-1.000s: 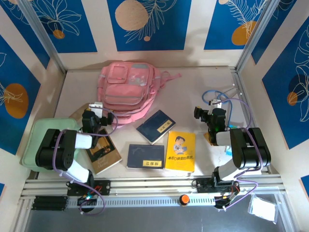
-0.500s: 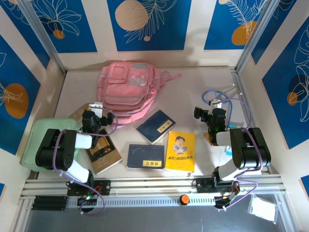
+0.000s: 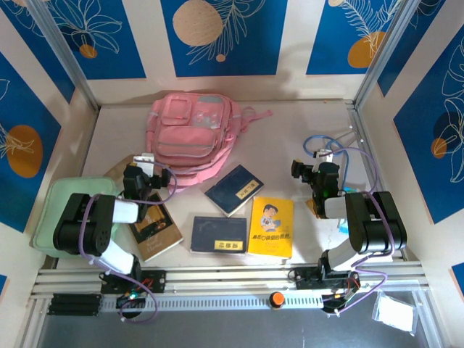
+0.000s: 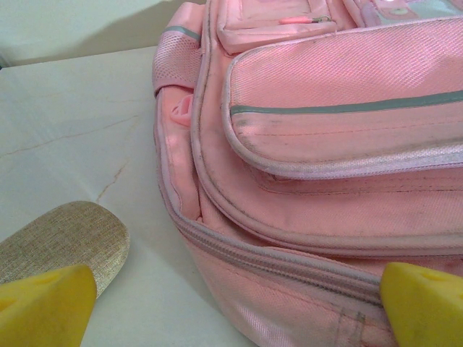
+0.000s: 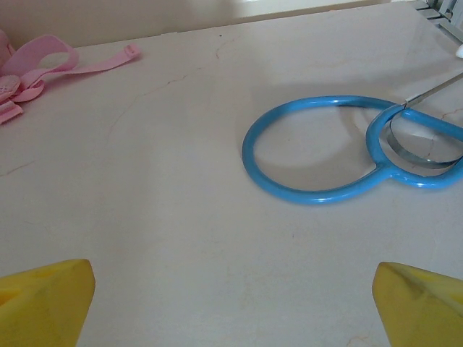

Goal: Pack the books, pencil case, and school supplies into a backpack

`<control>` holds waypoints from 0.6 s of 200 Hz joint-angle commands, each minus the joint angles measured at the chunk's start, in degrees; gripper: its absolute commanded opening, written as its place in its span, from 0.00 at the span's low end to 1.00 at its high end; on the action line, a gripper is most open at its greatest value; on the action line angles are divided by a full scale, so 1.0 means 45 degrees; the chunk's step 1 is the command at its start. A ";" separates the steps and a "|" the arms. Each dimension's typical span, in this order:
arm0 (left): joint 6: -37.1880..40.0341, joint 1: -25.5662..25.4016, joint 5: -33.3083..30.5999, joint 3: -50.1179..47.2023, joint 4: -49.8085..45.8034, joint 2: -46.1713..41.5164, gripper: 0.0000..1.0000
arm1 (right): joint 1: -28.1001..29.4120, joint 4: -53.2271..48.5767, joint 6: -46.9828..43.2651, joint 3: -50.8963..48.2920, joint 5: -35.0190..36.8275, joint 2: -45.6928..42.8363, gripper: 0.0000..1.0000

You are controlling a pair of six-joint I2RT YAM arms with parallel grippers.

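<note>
Overall: you have both arms low over the surface, and neither holds anything.
Left fingers: spread wide and empty; they face the backpack's near corner.
Right fingers: spread wide and empty over bare surface.
Backpack: lies flat at the far middle of the surface, front pockets up, straps trailing to the right. From the left wrist you see its zip seam and grey trim close up.
Pencil case: tan and woven-looking; it rests on the surface just beside the backpack's near left corner, with a narrow gap between them.
Brown book: near left, partly under your left arm.
Level navy book: near middle, label up.
Tilted navy book: just beyond it, near the backpack's lower edge.
Yellow book: right of the navy pair, cover up.
Blue-looped item: on the surface ahead of the right fingers, apart from them.
Green tray: at the left edge.
</note>
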 commanded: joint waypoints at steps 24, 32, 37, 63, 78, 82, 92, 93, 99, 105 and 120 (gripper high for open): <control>-0.0082 0.0124 0.0270 0.0042 0.0250 0.0044 1.00 | 0.0009 0.0135 -0.0153 0.0256 -0.0119 -0.0022 0.99; -0.0092 0.0124 0.0271 0.0035 0.0254 0.0044 1.00 | 0.0024 0.0144 -0.0153 0.0257 -0.0114 -0.0022 0.99; -0.0082 0.0124 0.0271 0.0033 0.0254 0.0043 1.00 | 0.0024 0.0137 -0.0153 0.0257 -0.0111 -0.0036 0.99; -0.0115 0.0124 0.0122 -0.0022 0.0363 0.0022 1.00 | 0.0024 0.0272 -0.0173 0.0180 -0.0136 -0.0060 0.99; -0.0360 0.0124 -0.0490 -0.0341 0.0980 0.0003 1.00 | 0.0113 0.0180 -0.0310 0.0171 -0.0151 -0.0316 0.99; -0.0407 0.0124 -0.0615 -0.0495 0.1296 -0.0011 1.00 | 0.0164 -0.0013 -0.0387 0.0193 -0.0149 -0.0503 0.99; -0.0464 0.0124 -0.0930 -0.0790 0.1663 -0.0296 1.00 | 0.0264 -0.0722 -0.0549 0.0312 -0.0228 -0.1112 0.99; -0.0488 0.0115 -0.0993 -0.0808 0.1632 -0.0360 1.00 | 0.0281 -0.0815 -0.0556 0.0324 -0.0210 -0.1182 0.99; -0.0605 0.0105 -0.1400 -0.0846 0.1342 -0.0740 1.00 | 0.0378 -0.1355 -0.0627 0.0433 0.0004 -0.1637 0.99; -0.0725 0.0104 -0.1792 -0.0822 0.0844 -0.1147 1.00 | 0.0526 -0.1869 -0.0711 0.0557 0.0212 -0.2065 0.99; -0.0973 0.0105 -0.2527 -0.0455 -0.0902 -0.2390 1.00 | 0.0824 -0.3050 -0.1013 0.1029 0.0336 -0.2785 0.99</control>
